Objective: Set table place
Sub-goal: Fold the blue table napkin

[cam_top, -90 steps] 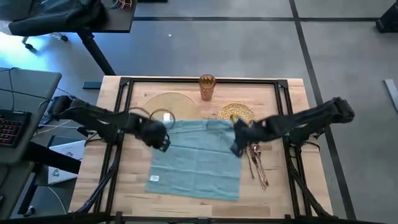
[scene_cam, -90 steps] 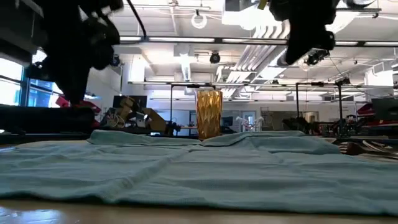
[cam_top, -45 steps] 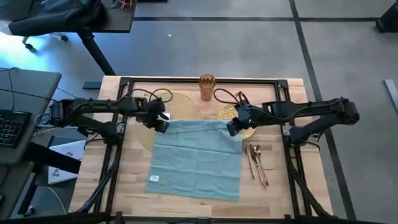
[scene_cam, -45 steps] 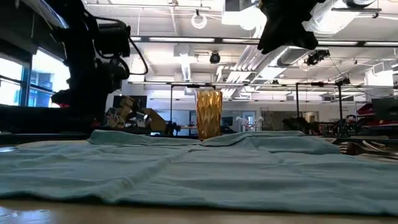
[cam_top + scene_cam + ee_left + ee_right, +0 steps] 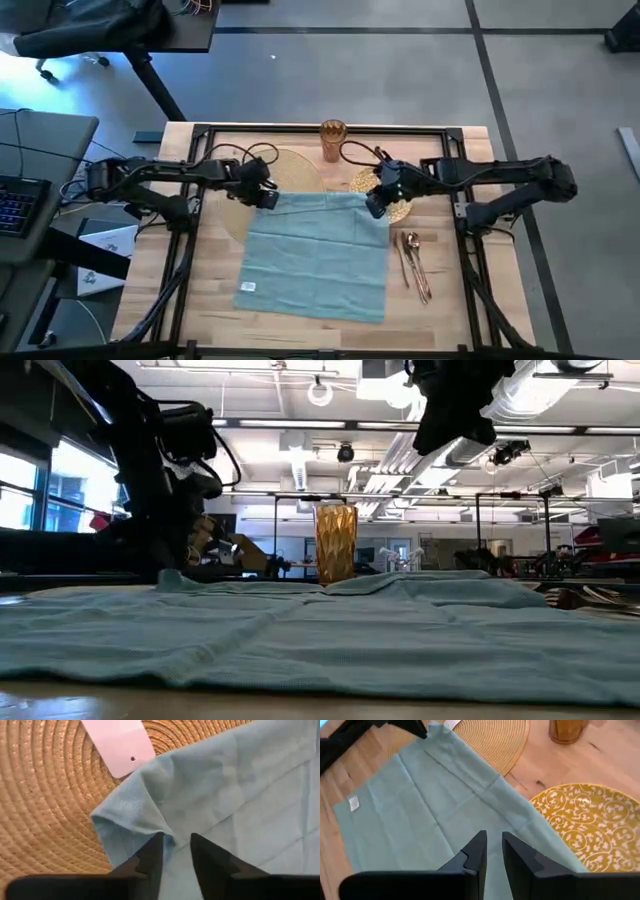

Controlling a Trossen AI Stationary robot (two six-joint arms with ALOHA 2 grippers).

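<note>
A teal napkin (image 5: 318,254) is spread flat over the middle of the surface (image 5: 216,315), its near edge lying toward the front edge and a small white tag showing near its front left corner. Just beside its right edge, a copper fork (image 5: 404,258), spoon and knife (image 5: 417,268) are laid close together. At the napkin's far left corner, which is lifted off a round woven placemat (image 5: 270,167), the left end effector (image 5: 268,198) is positioned with its fingers (image 5: 150,857) set narrowly apart around the raised fold; whether the cloth is actually pinched cannot be told. At the far right corner, the right end effector (image 5: 374,205) is held above the cloth with its fingers (image 5: 476,852) nearly closed and nothing gripped, next to a gold patterned plate (image 5: 384,182). An amber cup (image 5: 333,140) is seen standing by the back edge.
</note>
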